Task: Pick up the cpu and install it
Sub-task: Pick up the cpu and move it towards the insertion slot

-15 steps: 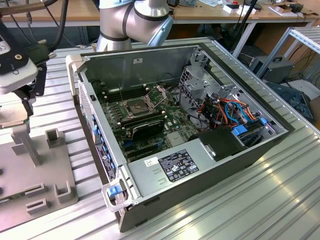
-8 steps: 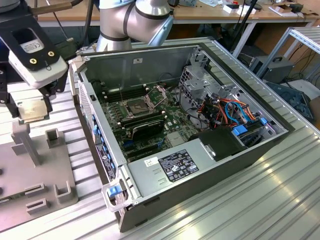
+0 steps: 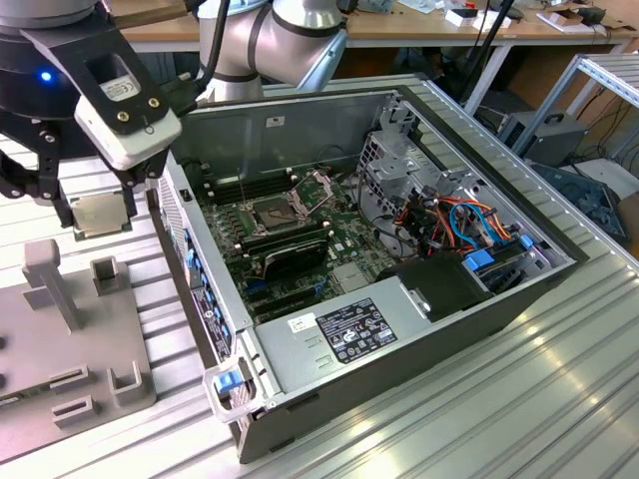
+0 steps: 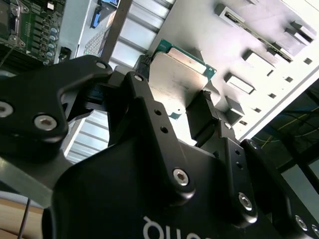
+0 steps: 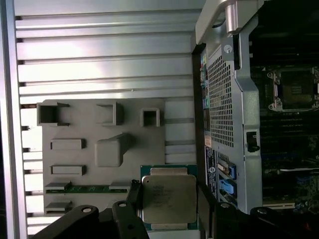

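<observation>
A ribbed aluminium table [image 3: 519, 399] carries a grey fixture plate [image 3: 60, 339] of raised blocks and slots. On the exterior view's right of it, an open computer case [image 3: 280, 130] lies on its side. Above the plate's far edge, just beside the case's perforated rear panel, the gripper [image 3: 98, 210] pinches the cpu [image 3: 100, 216] by two opposite edges, fingers closed to the chip's width. Both wrist views show its silver lid [image 5: 168, 198] held clear of the plate. Inside the case, the motherboard's socket [image 3: 275, 212] sits with its metal frame tilted up. Behind, wooden workbenches [image 3: 399, 30] and cables line the room.
</observation>
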Controlling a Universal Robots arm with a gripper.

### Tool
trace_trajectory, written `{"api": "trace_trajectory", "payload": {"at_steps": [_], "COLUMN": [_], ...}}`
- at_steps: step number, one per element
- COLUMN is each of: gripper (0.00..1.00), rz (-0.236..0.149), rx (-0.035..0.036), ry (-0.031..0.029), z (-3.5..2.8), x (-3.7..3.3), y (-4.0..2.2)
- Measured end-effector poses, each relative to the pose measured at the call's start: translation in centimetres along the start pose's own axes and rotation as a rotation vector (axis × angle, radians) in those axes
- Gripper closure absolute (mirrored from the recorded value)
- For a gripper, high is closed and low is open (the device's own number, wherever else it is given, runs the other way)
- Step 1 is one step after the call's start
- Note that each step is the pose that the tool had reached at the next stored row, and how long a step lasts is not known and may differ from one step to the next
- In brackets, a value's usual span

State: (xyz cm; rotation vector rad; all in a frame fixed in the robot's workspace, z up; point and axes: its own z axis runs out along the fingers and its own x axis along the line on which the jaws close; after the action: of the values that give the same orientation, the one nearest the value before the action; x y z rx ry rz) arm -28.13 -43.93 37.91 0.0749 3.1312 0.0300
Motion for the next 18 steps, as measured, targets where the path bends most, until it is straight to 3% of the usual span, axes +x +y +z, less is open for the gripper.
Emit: {"api": "trace_trajectory", "payload": {"at_steps": [9, 12, 18], "gripper": [0.45, 0.45, 0.45], "rz": [0.000, 0.000, 0.000], "rx": [0.0000, 0.0001, 0.0001], "ry": [0.0000, 0.0001, 0.0001], "z": [0.00, 0.00, 0.02], "x": [-0.40, -0.91, -2.64], "y": [0.02, 0.04, 0.13]}}
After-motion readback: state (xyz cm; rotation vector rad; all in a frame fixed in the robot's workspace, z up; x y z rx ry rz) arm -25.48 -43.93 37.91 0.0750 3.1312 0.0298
